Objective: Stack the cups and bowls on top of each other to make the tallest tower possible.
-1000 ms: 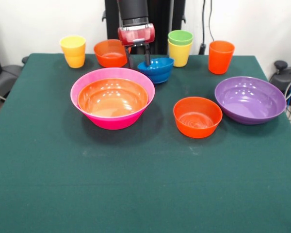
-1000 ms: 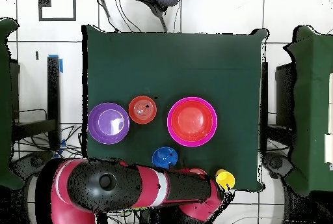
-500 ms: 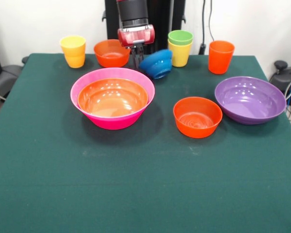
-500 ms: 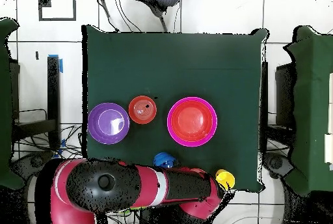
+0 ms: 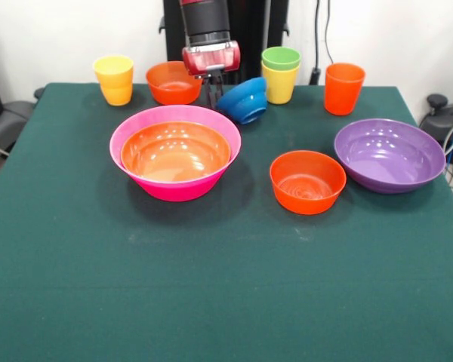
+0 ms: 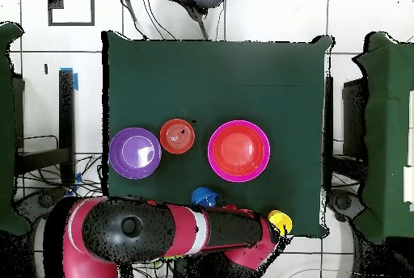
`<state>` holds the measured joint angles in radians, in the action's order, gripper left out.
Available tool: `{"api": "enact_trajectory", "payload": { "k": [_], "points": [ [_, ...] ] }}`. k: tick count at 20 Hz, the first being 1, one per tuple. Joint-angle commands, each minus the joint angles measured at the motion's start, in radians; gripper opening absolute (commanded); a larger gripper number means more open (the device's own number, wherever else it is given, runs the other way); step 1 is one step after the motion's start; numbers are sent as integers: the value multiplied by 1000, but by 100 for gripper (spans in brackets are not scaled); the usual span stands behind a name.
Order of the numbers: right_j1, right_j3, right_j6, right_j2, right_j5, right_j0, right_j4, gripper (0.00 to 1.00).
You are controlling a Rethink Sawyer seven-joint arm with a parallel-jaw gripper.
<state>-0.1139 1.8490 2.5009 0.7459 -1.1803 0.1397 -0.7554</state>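
**Small blue bowl held tilted at the far side of the table**

The gripper (image 5: 214,89) is clamped on the rim of the small blue bowl (image 5: 244,99), which hangs tilted on its side; it appears clear of the green table (image 5: 226,286), though contact underneath is hard to judge. Overhead, a good part of the blue bowl (image 6: 204,196) shows past the red arm (image 6: 162,238).

Wide orange bowl (image 5: 175,151) sits nested inside the big pink bowl (image 5: 174,185). Small orange bowl (image 5: 307,181) stands just beside the purple bowl (image 5: 389,154). Along the far edge: yellow cup (image 5: 115,79), another small orange bowl (image 5: 171,82), green cup (image 5: 281,58) nested in a second yellow cup (image 5: 279,84), tall orange cup (image 5: 343,88).
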Motion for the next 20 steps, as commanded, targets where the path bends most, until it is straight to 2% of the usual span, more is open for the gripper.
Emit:
{"api": "enact_trajectory", "payload": {
  "k": [1, 5, 8, 11, 13, 18, 20],
  "points": [
    [-8, -131, -171, -52, 34, -14, -11, 0],
    [68, 10, -223, 56, -48, -47, -127, 0],
    [142, 29, -209, 110, -70, -49, -198, 0],
    [234, 23, -121, 173, -64, -24, -350, 0],
    [292, 18, -72, 210, -64, -7, -416, 0],
    [395, 19, -78, 247, -45, 4, -482, 0],
    [426, 20, -41, 258, -31, 27, -515, 0]
  ]
}}
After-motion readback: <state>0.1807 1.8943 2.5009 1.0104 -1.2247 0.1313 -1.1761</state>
